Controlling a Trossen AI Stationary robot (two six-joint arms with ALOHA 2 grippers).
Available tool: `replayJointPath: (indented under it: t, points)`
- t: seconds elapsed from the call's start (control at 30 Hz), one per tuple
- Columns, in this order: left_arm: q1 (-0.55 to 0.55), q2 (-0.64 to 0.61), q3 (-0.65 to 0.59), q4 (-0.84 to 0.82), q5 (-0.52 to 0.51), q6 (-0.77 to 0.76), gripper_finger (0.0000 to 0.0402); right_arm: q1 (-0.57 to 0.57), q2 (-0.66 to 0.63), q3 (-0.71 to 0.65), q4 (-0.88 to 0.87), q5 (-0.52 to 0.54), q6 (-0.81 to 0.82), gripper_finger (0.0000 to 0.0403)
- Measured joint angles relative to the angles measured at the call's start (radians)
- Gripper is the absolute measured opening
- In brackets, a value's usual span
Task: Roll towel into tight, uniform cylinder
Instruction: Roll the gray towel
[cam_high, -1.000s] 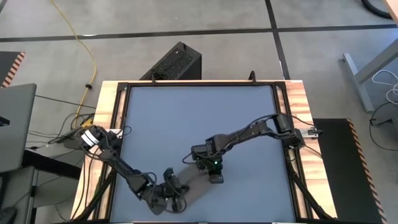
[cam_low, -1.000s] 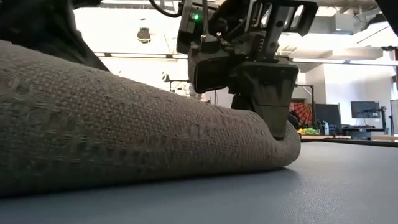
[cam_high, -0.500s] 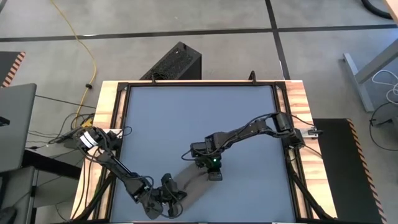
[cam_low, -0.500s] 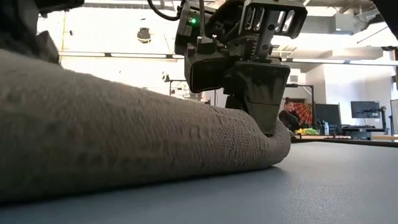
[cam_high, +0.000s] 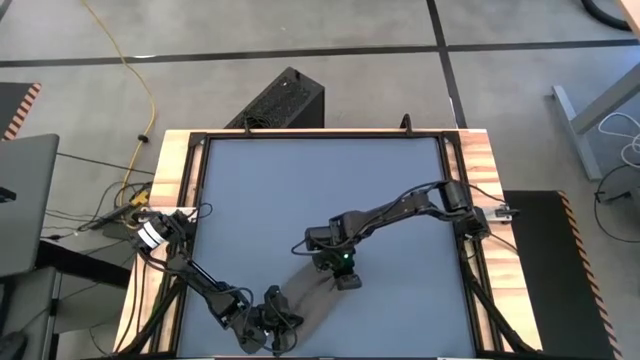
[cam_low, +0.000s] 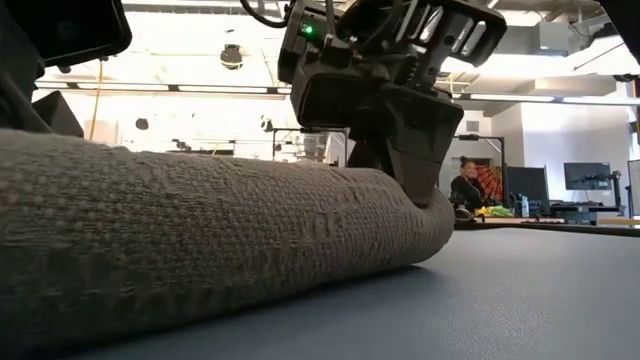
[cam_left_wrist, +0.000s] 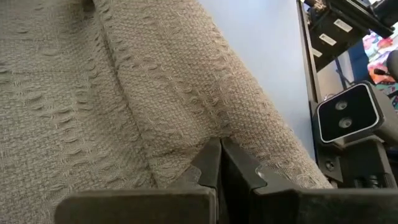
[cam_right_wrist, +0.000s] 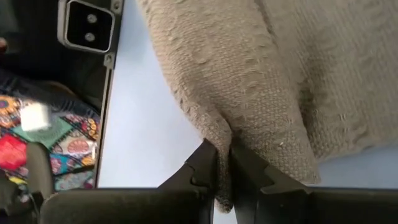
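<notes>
The towel (cam_low: 200, 240) is still a loosely folded strip, lying slantwise on the blue-grey tabletop (cam_high: 320, 190) near its front edge, one pincer at each end. The right gripper (cam_right_wrist: 222, 163) sits on the far end of the strip; its fingers stand a narrow slit apart with a fold of cloth between them, so it holds the towel's edge, though loosely by the look of it. Compared with a second ago that slit has widened a little, and the end of the strip under it now looks rounder and less squashed, with the wrist tipped more over it. The left gripper (cam_left_wrist: 219, 163) is at the near end, fingers fully together with their tips pressed into the weave, and has slid nearer the front edge. My read: the rolling is far from done and the right pincer is starting to let go; the loose end may spring open.
</notes>
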Motion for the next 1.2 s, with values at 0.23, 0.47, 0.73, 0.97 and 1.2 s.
replayJointPath:
  t: [0.23, 0.47, 0.73, 0.97, 1.2]
  points:
    - [-0.001, -0.001, 0.001, -0.029, 0.014, -0.015, 0.0, -0.013, -0.017, 0.001, -0.003, 0.001, -0.086, 0.0057]
    - [-0.001, 0.001, 0.0, -0.033, -0.008, -0.005, 0.0, -0.048, -0.082, -0.004, -0.081, 0.002, -0.164, 0.0057]
    - [0.001, 0.002, -0.002, -0.032, -0.02, 0.003, 0.0, -0.079, -0.311, -0.271, 0.141, 0.005, -0.105, 0.0057]
    - [0.0, 0.002, -0.002, -0.029, -0.023, 0.003, 0.0, -0.042, -0.458, -0.616, 0.424, 0.015, 0.091, 0.0057]
    - [0.0, 0.002, -0.002, -0.029, -0.023, 0.002, 0.0, 0.012, -0.535, -0.684, 0.611, 0.17, 0.103, 0.0057]
